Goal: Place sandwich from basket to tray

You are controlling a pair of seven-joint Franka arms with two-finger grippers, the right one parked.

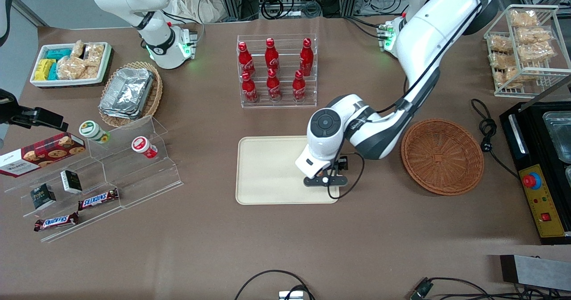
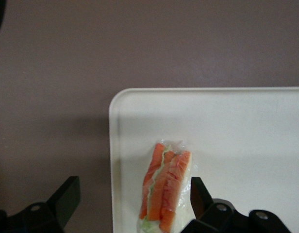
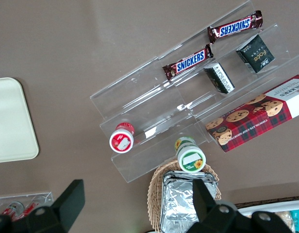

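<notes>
Sandwich down on the tray, jaws spread wide

We see the sandwich (image 2: 165,187) lying on the tray (image 2: 246,136) near one rounded corner, just inside the rim, and the basket (image 1: 441,156) beside the tray sits empty. The gripper (image 1: 325,180) hangs well above the tray's edge nearest the basket, fingers (image 2: 67,196) open and well apart, holding nothing. The sandwich lies well below them, touching neither finger, its long axis running across the line between the jaws, filling edge up. The forearm reaches in from over the basket, wrist bent straight down. We judge the placing all but done: the fingers are already clear of the wrap
</notes>
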